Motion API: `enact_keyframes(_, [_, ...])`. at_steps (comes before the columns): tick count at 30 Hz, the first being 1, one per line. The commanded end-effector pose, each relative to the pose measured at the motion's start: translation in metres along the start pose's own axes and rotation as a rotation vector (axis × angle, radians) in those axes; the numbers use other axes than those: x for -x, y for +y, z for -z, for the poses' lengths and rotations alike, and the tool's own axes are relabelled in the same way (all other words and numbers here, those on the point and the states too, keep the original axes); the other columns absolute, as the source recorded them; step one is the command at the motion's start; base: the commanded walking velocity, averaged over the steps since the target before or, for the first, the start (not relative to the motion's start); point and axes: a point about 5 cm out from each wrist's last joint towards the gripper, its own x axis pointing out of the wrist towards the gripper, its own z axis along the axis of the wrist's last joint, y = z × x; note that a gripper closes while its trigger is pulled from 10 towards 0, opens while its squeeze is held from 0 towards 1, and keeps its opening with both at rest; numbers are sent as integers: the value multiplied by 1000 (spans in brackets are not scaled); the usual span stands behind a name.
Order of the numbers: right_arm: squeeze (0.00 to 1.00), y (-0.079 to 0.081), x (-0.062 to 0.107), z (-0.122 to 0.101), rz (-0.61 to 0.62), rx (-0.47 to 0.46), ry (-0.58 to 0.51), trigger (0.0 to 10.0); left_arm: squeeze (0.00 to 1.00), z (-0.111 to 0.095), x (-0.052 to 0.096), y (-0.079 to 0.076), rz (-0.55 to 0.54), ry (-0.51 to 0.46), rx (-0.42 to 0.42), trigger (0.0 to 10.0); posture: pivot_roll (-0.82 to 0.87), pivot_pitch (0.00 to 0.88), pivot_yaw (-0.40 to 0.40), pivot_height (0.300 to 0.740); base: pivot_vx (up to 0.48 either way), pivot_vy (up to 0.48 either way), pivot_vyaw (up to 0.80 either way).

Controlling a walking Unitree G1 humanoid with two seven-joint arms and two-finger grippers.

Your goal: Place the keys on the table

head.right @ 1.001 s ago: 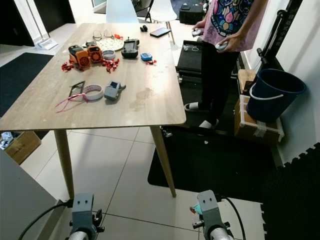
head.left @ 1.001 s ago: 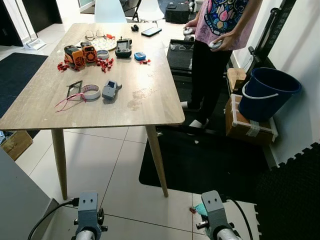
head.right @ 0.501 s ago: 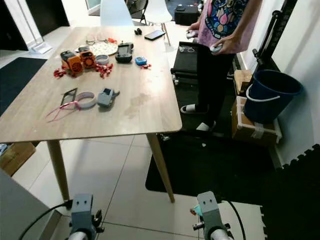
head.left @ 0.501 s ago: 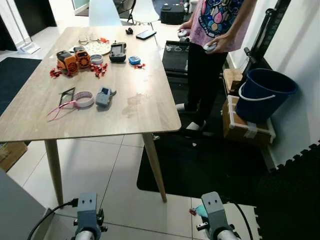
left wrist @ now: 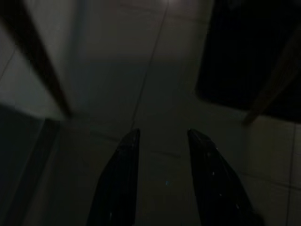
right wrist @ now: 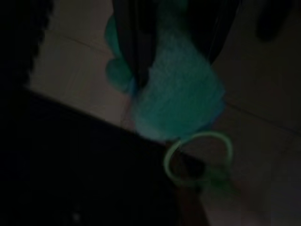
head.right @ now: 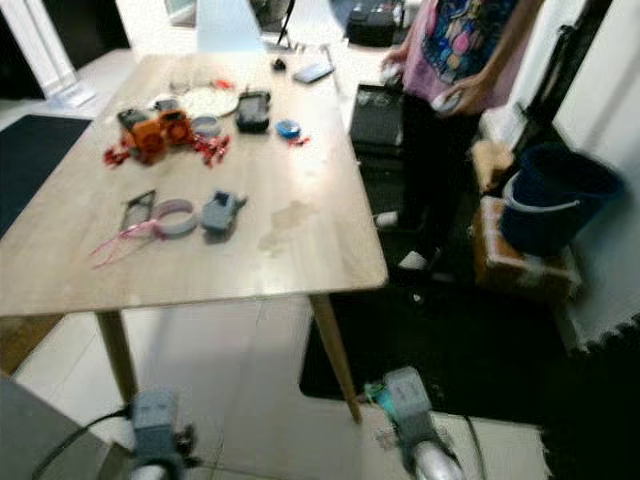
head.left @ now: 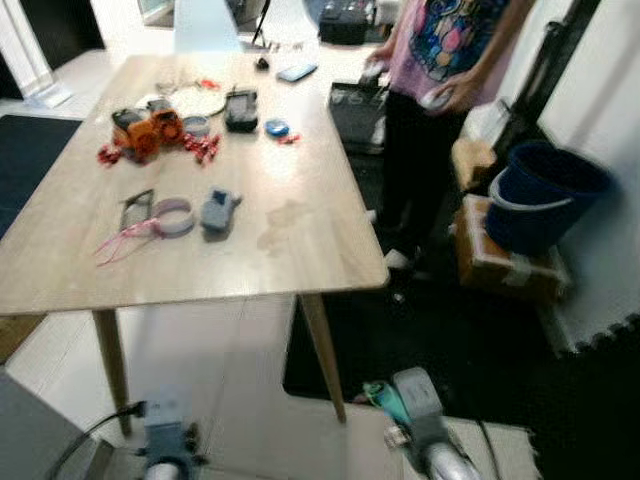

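Right gripper, frame top, clamps the keys by their soft teal fob; light, with a ring dangling loose. Left gripper hangs parted, empty. Table ahead, upper left.

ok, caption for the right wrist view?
Right gripper shut on a fuzzy teal keychain, green ring dangling, above the floor.

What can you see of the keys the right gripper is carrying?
The keys show mostly as a fuzzy teal plush fob, clamped between the right gripper jaws, with a thin green ring hanging below it. No metal key blades can be made out in the dark wrist view. In the blurred head view, a teal bit sticks out beside the gripper, high above the floor, near the black mat's edge, short of the table.
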Motion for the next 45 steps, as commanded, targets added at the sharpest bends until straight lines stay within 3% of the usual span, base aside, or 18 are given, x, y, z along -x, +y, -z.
enact_keyframes(1, [0,4,-1,-1,-7,-1,2,10000,0,13,6,7,-23,44,1,10000,34,59,-2,740,0,0,0])
enact_keyframes(45, [0,5,-2,-2,-12,0,3,10000,0,13,7,9,-29,34,24,10000,46,72,-11,740,0,0,0])
